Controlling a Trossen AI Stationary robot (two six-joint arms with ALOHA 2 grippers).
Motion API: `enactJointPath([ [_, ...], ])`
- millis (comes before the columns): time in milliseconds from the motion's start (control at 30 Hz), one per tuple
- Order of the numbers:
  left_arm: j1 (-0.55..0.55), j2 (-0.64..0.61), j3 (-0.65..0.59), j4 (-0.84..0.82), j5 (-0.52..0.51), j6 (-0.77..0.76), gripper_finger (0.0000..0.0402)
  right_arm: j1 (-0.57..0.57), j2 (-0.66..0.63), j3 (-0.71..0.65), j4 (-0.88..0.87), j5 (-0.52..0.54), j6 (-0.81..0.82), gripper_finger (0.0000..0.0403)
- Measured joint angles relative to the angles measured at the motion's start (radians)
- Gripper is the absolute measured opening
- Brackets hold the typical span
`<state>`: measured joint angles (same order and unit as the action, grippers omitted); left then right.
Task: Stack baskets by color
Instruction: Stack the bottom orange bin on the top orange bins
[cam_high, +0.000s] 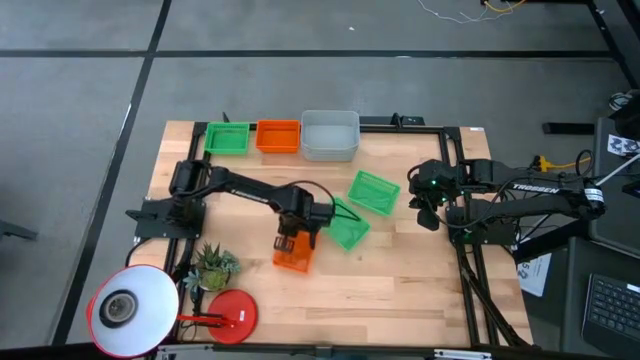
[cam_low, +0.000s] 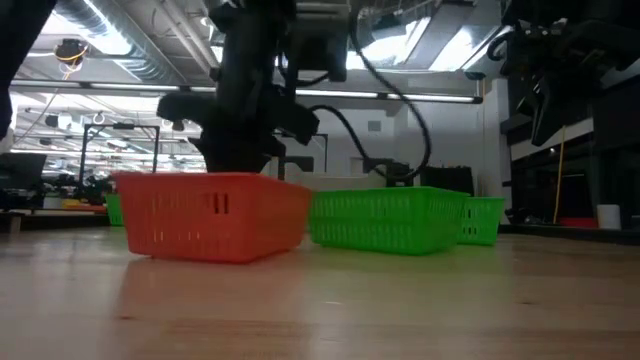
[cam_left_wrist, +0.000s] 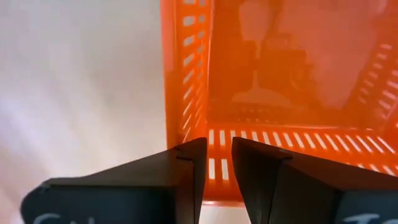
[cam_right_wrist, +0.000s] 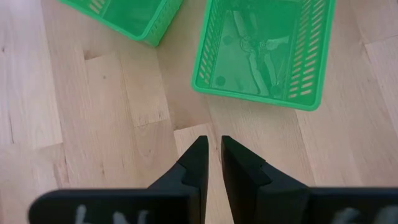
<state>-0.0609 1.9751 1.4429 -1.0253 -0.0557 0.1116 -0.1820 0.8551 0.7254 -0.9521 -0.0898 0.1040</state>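
My left gripper (cam_high: 290, 240) points down at a red-orange basket (cam_high: 293, 256) near the middle of the table and is shut on it; the low view shows this basket (cam_low: 215, 215) low over the wood. Two loose green baskets (cam_high: 373, 191) (cam_high: 347, 227) sit on the table to its right. Against the far edge stand a green basket (cam_high: 228, 137), a red-orange one (cam_high: 278, 136) and a larger grey one (cam_high: 330, 134). My right gripper (cam_right_wrist: 211, 142) hangs shut above bare wood, on the right-edge side of the loose green baskets (cam_right_wrist: 264, 46), and holds nothing. My left gripper comes from above, pointing down, at the red-orange basket's far end wall (cam_left_wrist: 219, 163), close to a corner. The slatted wall shows in the narrow gap between the two fingers (cam_left_wrist: 186, 168); the fingers hide the exact place of contact. Whether the basket's bottom touches the table, I cannot tell.
A white lamp shade (cam_high: 132, 308), its round red base (cam_high: 232, 315) and a small potted plant (cam_high: 213, 265) stand at the near left corner. A black frame rail (cam_high: 455, 160) runs along the table's right side. Bare wood lies along the near edge.
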Motion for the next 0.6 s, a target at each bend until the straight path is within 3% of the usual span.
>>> enactJointPath([
  [100,0.038,0.000,0.000,-0.031,-0.094,0.057,0.0069,0.000,0.000,0.000,0.000,0.000,0.000,0.0044],
  [367,0.159,-0.001,0.001,-0.066,-0.511,0.169,0.0069,0.000,0.000,0.000,0.000,0.000,0.000,0.0044],
  [467,0.173,-0.021,0.029,-0.085,-0.490,0.120,0.0069,0.000,0.000,0.000,0.000,0.000,0.000,0.0044],
  [600,0.156,-0.081,0.069,-0.083,-0.283,-0.030,0.0069,0.000,0.000,-0.004,0.005,0.000,0.000,0.0044],
])
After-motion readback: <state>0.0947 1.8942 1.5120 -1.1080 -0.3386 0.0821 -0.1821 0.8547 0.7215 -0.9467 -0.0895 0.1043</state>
